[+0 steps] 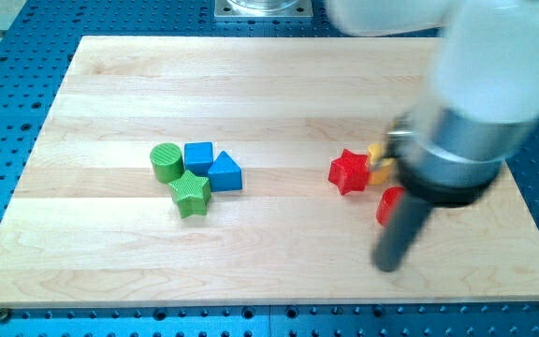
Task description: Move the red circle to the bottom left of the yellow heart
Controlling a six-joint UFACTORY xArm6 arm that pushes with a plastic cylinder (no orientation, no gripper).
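Note:
The red circle lies at the view's right, mostly hidden behind my rod. My tip rests on the board just below and slightly left of it. A yellow block, probably the yellow heart, shows only as small patches behind the arm, above the red circle. A red star lies just left of the yellow block.
A cluster sits left of centre: a green cylinder, a blue cube, a blue triangle and a green star. The wooden board ends near the view's bottom. The arm's large body covers the upper right.

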